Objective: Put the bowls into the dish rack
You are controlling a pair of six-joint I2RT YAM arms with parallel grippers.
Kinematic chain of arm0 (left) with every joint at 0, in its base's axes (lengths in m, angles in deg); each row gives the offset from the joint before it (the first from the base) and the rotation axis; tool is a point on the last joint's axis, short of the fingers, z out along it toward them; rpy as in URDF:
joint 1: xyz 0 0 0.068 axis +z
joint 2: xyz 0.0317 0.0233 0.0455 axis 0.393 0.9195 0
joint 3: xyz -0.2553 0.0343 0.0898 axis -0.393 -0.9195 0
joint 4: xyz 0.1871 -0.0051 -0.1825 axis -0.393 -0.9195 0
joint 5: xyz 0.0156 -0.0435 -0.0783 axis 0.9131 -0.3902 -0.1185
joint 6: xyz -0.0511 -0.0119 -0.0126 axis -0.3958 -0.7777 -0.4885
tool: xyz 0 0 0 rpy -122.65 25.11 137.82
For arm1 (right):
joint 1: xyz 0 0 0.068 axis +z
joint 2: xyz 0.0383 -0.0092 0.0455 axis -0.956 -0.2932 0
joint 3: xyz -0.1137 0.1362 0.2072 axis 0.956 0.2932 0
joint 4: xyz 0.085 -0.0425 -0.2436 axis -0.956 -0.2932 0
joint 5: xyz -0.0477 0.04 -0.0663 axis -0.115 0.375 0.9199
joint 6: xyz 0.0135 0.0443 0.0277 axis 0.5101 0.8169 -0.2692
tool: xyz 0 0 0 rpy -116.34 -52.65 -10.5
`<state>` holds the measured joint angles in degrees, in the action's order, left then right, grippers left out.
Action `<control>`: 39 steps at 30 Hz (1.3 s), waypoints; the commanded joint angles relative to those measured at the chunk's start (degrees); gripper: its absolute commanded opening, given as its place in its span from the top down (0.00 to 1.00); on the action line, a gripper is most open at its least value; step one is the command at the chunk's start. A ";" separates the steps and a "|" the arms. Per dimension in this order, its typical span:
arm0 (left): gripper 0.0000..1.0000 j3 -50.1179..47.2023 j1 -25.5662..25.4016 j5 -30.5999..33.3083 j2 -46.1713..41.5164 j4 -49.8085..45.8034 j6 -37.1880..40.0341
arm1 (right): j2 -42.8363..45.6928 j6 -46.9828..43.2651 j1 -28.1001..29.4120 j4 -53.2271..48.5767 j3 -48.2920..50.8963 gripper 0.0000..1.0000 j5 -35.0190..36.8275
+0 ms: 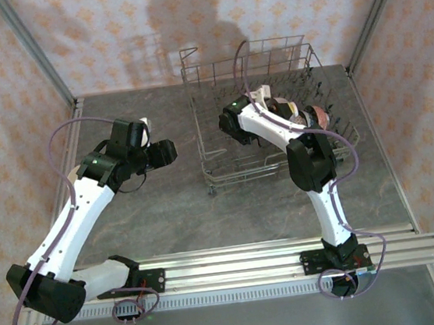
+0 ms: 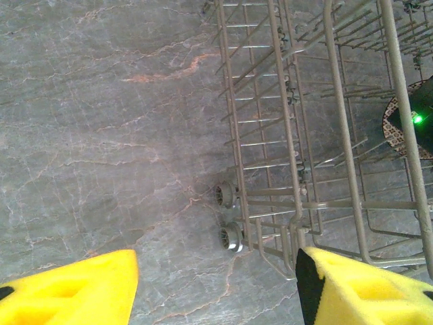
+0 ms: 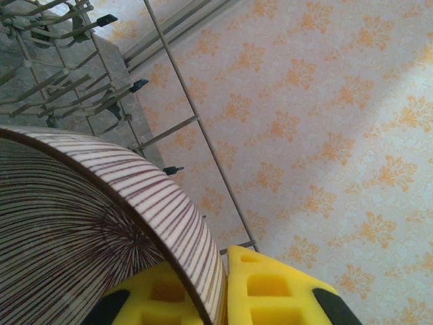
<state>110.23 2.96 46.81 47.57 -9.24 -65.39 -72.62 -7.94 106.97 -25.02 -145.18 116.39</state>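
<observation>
Right end effector [image 3: 218, 298] clenched on rim of striped bowl [image 3: 81, 223]: cream, fine brown lines, rim pinched between yellow pads [image 3: 270, 291]. Right arm reaches into dish rack [image 1: 250, 176]; bowl held inside rack, tines and wall wires close by. More bowls [image 1: 309, 113] lodged among tines on rack's right side. Left end effector [image 2: 216, 298] released, jaws wide, nothing between them. Hovers over grey table [image 2: 101, 135], just beside rack's left side, near small wheels [image 2: 225, 195] at rack corner.
</observation>
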 commanded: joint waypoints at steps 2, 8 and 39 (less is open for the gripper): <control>0.36 -0.62 0.23 -0.59 -0.93 1.37 -0.07 | -0.09 -0.31 -0.09 -8.71 1.22 0.91 1.73; 0.36 -1.25 0.23 -0.83 -1.02 2.32 0.21 | 0.01 0.07 0.25 -8.72 0.71 0.92 0.76; 0.36 -2.07 1.03 -3.32 -1.63 4.86 3.49 | -0.68 -3.76 -0.32 -8.81 -0.57 1.00 -2.72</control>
<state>108.83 3.44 44.45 47.33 -6.69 -63.34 -73.61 -10.98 107.82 -25.19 -144.86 117.15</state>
